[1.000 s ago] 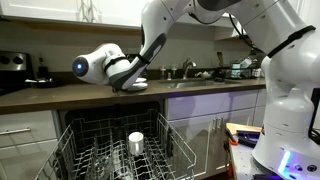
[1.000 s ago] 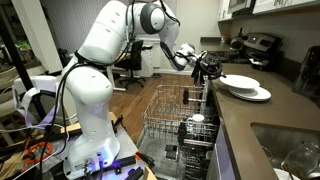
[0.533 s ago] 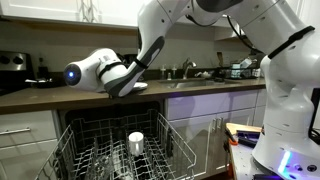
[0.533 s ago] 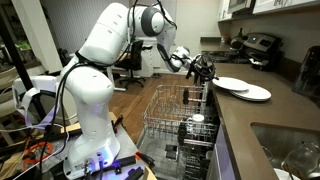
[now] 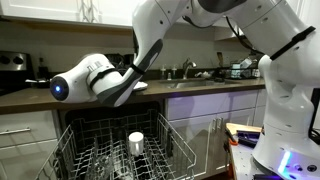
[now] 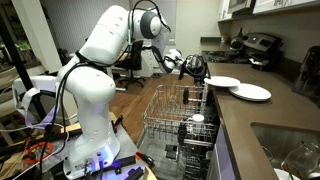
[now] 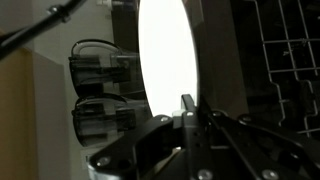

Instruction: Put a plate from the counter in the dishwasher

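Left of centre in the first exterior view and a little above and right of centre in the second, my gripper (image 6: 201, 73) is clamped tight on the near rim of the plate (image 6: 223, 81). It's holding the plate roughly flat, just over the front edge of the counter (image 6: 235, 125), pointing away from the fingers. A second white plate (image 6: 252, 92) sits on the counter just behind it. Key bit imo: the dishwasher (image 5: 110, 150) rack is open below, toward the bottom of frame, so the plate goes down and probably tips onto its edge.

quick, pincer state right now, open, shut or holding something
Pincer: shut on the plate, gripping it by its rim.
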Controlling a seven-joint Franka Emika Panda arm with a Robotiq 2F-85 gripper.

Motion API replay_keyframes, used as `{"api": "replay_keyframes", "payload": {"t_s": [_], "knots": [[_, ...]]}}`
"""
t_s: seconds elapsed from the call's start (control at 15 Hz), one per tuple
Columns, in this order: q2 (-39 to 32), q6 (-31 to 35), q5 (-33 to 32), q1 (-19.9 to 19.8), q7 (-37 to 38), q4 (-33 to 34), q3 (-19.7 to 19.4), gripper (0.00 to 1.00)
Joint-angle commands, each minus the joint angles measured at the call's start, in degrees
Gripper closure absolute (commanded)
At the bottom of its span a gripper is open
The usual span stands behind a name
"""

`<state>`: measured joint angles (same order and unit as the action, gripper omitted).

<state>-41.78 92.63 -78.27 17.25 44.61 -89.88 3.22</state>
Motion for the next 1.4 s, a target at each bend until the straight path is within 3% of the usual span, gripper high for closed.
{"api": "replay_keyframes", "payload": {"t_s": [0.0, 0.8, 1.33], "knots": [[-0.87, -5.38, -0.43, 1.78, 0.75, 2.42, 0.83, 0.94], [1.87, -4.56, 0.90, 3.37, -0.16, 2.58, 5.03, 0.95], [0.61, -2.86, 0.08, 3.28, 0.36, 2.86, 5.16, 0.95]]}}
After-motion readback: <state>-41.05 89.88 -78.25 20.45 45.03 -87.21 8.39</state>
